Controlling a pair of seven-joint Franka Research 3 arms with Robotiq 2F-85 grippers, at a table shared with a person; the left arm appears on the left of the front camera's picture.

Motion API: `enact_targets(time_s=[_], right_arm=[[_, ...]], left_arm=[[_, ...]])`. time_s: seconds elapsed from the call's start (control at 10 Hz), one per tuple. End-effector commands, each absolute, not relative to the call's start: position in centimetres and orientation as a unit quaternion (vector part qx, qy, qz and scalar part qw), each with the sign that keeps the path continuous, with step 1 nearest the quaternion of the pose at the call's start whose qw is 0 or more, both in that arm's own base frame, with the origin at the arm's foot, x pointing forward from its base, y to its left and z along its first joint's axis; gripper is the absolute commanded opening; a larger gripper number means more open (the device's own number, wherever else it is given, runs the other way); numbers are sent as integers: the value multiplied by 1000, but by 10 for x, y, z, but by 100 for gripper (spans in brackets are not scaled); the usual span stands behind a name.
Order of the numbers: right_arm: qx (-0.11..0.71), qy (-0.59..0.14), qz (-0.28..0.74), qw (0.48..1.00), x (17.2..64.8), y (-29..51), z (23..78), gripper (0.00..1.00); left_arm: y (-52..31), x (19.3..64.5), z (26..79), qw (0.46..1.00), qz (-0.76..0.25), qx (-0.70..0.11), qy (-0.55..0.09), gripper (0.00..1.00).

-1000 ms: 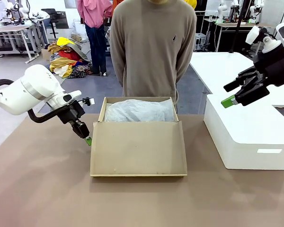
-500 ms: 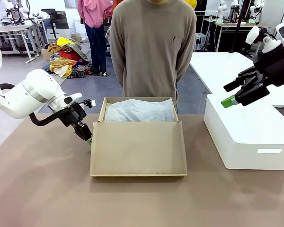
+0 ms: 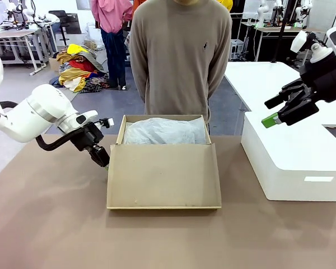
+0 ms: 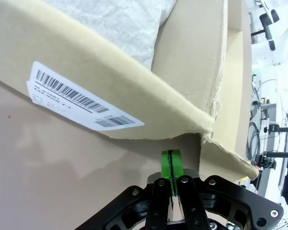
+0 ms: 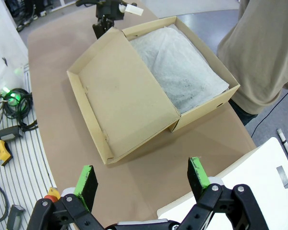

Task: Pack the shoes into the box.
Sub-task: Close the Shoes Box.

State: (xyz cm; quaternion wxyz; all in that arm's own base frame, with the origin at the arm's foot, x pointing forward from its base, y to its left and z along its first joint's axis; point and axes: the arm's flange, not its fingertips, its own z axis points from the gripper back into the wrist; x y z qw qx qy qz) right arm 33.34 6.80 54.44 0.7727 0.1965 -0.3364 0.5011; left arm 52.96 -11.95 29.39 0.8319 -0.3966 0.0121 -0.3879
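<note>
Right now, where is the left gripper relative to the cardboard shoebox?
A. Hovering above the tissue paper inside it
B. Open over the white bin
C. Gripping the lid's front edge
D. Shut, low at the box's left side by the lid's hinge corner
D: the left gripper has its green pads pressed together, down at the left side of the shoebox below the lid's corner.

White crumpled tissue paper [image 3: 163,132] covers the whole interior of the shallow brown cardboard shoebox [image 3: 163,176], so whatever lies beneath it cannot be told; in the front view the lid's left edge partly hides the fingertips of the left black two-finger gripper [image 3: 103,162]. In the left wrist view, the print on the white barcode label [image 4: 81,102] stuck to the box's side is too small to read, and the box is cut off by the top edge.
</note>
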Motion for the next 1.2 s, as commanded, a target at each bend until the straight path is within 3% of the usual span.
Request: enact_targets(time_s=[0.0, 1.1], right_arm=[[208, -344, 502, 766, 335, 69, 545, 100], [208, -344, 502, 766, 335, 69, 545, 100]], left_arm=[[-121, 527, 289, 818, -391, -421, 4, 0], [-121, 530, 285, 753, -385, -532, 50, 0]])
